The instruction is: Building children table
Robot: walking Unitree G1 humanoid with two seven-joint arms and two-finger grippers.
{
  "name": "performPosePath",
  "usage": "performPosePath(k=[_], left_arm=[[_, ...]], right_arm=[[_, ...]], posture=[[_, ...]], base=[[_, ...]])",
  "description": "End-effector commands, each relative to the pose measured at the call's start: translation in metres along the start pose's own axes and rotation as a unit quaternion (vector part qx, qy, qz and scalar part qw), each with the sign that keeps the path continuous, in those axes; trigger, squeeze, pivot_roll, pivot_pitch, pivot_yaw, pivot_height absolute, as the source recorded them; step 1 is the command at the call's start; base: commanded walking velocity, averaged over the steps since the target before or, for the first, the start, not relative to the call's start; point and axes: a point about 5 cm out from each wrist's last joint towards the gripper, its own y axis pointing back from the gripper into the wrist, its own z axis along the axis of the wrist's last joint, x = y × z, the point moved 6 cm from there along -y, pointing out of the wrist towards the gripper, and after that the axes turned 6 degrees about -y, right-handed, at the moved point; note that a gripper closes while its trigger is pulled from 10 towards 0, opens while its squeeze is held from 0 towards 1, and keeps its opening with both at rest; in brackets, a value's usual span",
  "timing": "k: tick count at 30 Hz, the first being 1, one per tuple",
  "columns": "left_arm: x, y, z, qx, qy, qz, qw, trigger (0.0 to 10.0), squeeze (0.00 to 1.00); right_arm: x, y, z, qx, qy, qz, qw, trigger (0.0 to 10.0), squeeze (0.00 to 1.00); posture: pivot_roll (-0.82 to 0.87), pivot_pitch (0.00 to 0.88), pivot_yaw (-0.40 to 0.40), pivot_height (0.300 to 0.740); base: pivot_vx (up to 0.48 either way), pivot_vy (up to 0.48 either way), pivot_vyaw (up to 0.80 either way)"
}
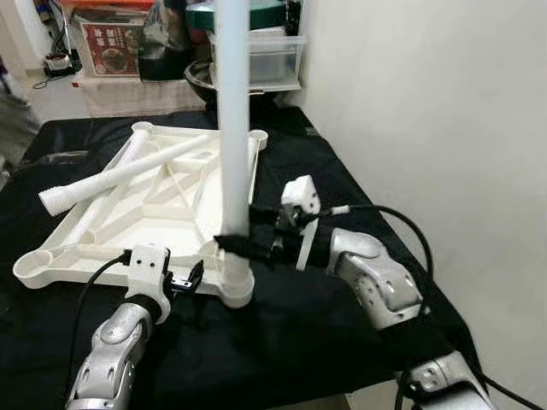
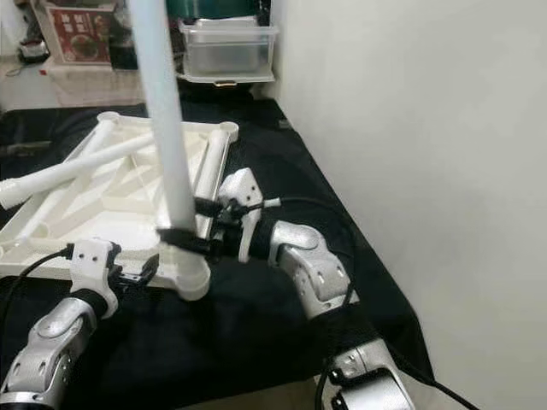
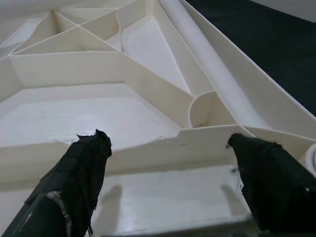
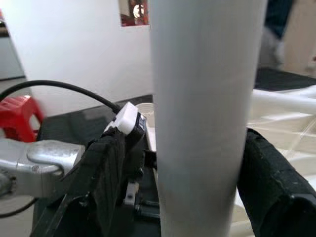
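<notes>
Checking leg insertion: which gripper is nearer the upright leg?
Right. The right gripper is open around the upright leg; the left gripper sits open beside its base, at the tabletop edge.

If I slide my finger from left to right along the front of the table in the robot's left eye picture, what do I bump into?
Left gripper with jaws open → upright table leg standing at the upside-down tabletop's corner → right gripper with jaws open around that leg → black cable → white wall.

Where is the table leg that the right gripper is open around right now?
The upright table leg stands at the near right corner of the upside-down tabletop, between the right gripper's open fingers; the left gripper is beside it.
</notes>
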Motion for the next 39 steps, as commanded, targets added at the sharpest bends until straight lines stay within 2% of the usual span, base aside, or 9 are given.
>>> performPosePath(k=[1, 7, 19, 22, 25, 26, 30, 31, 39], left_arm=[[0.001, 0.003, -0.009, 0.013, 0.002, 0.005, 1.0, 10.0, 0.0], [0.003, 0.005, -0.011, 0.015, 0.003, 0.009, 1.0, 10.0, 0.0], [-0.001, 0.008, -0.014, 0.02, 0.005, 0.005, 1.0, 10.0, 0.0], [-0.001, 0.009, -0.015, 0.022, 0.005, 0.004, 1.0, 10.0, 0.0], [-0.001, 0.009, -0.017, 0.024, 0.004, 0.002, 1.0, 10.0, 0.0], [-0.003, 0.008, -0.017, 0.025, 0.003, -0.002, 1.0, 10.0, 0.0], [-0.005, 0.005, -0.014, 0.023, 0.003, -0.006, 1.0, 10.0, 0.0], [-0.004, 0.004, -0.013, 0.022, 0.002, -0.006, 1.0, 10.0, 0.0], [-0.002, 0.005, -0.014, 0.021, 0.003, 0.0, 1.0, 10.0, 0.0]], right_arm=[[-0.01, -0.009, -0.003, 0.012, 0.01, -0.025, 1.0, 10.0, 0.0], [-0.051, -0.011, 0.008, -0.006, 0.002, -0.157, 0.988, 0.0, 0.0], [-0.132, 0.125, -0.016, -0.053, -0.074, -0.631, 0.77, 0.0, 0.0], [-0.127, 0.119, -0.022, -0.039, -0.075, -0.614, 0.785, 9.6, 0.0], [-0.117, 0.1, -0.019, -0.053, -0.072, -0.561, 0.823, 10.0, 0.0], [-0.103, 0.081, -0.009, -0.087, -0.082, -0.496, 0.86, 10.0, 1.0], [-0.072, 0.046, 0.017, -0.125, -0.087, -0.349, 0.925, 10.0, 1.0], [-0.054, 0.033, 0.027, -0.122, -0.081, -0.263, 0.953, 10.0, 0.0], [0.019, 0.02, 0.03, -0.048, -0.027, 0.025, 0.998, 10.0, 0.0]], posture=[[0.07, 0.0, -0.093, 0.74], [0.07, 0.0, -0.093, 0.74], [0.04, 0.0, -0.074, 0.74], [0.03, 0.0, -0.066, 0.74], [0.02, 0.0, -0.058, 0.74], [0.02, 0.0, -0.052, 0.74], [0.02, 0.0, -0.05, 0.74], [0.03, 0.0, -0.053, 0.74], [0.05, 0.0, -0.074, 0.74]], base=[[0.0, 0.0, 0.0], [0.0, 0.0, 0.0], [0.0, 0.0, 0.0], [0.0, 0.0, 0.0], [0.0, 0.0, 0.0], [0.0, 0.0, 0.0], [0.0, 0.0, 0.0], [0.0, 0.0, 0.0], [0.0, 0.0, 0.0]])
